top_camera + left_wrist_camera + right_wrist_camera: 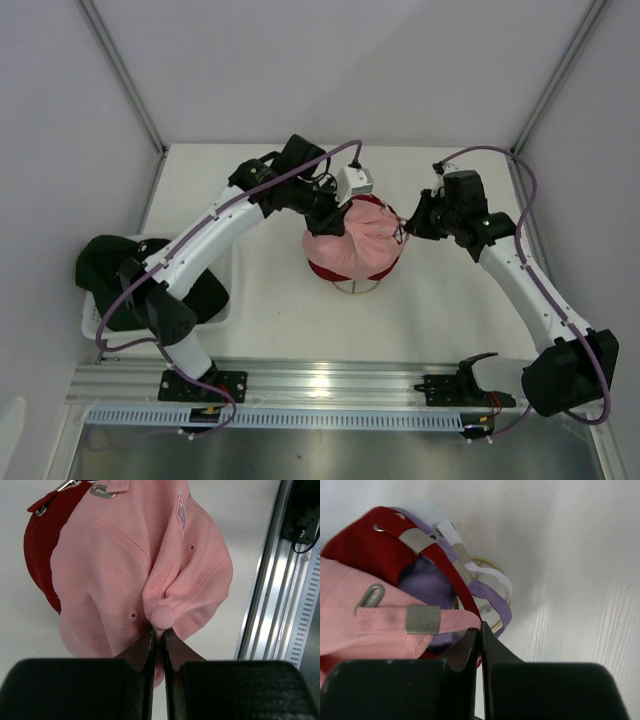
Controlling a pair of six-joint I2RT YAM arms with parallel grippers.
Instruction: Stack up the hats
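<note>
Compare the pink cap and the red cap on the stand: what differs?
1. The pink cap sits on top; the red cap lies underneath, mostly covered.
2. The left fingers pinch the pink cap by its top button, the right fingers its back strap; neither holds the red cap.
Shared: both have metal strap buckles and sit on the gold wire stand.
</note>
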